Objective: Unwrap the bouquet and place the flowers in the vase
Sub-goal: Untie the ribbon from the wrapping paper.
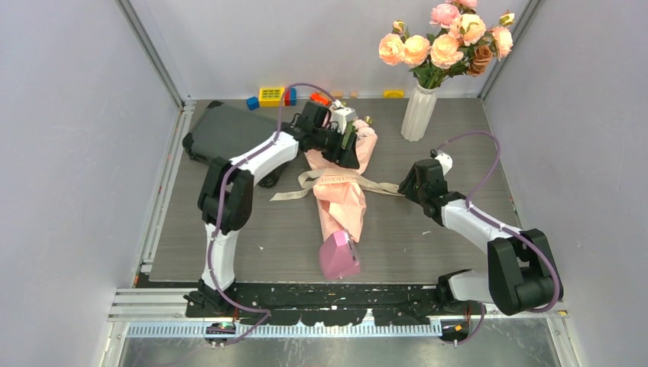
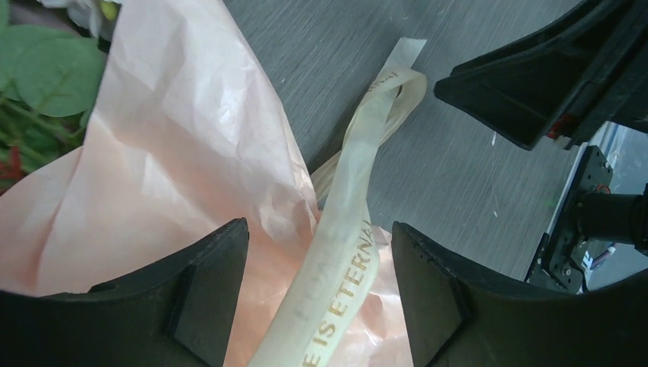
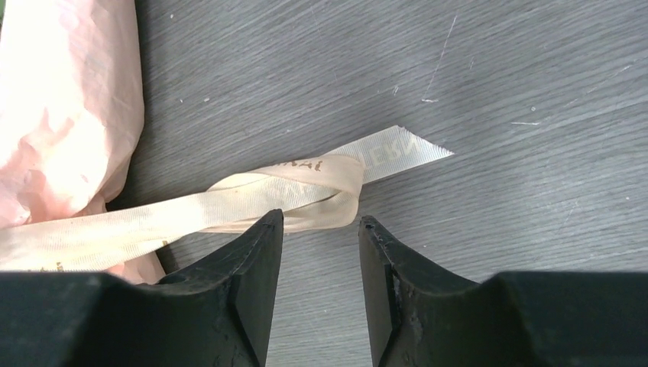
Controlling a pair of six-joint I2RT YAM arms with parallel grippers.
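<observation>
The bouquet (image 1: 341,195) lies across the middle of the mat, pale pink paper (image 2: 176,153) with its beige ribbon (image 1: 328,180) loosened and spread to both sides. My left gripper (image 1: 348,147) hovers over the bouquet's upper end. It stands open (image 2: 319,227), and the printed ribbon (image 2: 359,191) runs loose between the fingers. My right gripper (image 1: 405,185) is open (image 3: 321,219) just short of the ribbon's twisted right end (image 3: 306,183), with nothing between its fingers. Of the flowers, green leaves (image 2: 38,76) and some pale petals show at the paper's mouth. The white ribbed vase (image 1: 419,115) stands at the back right.
A peach-orange rose cluster (image 1: 447,42) fills the vase. A solid pink wedge (image 1: 338,256) sits by the bouquet's near tip. A dark grey bag (image 1: 221,131) lies at the back left, with small toy blocks (image 1: 271,95) along the back edge.
</observation>
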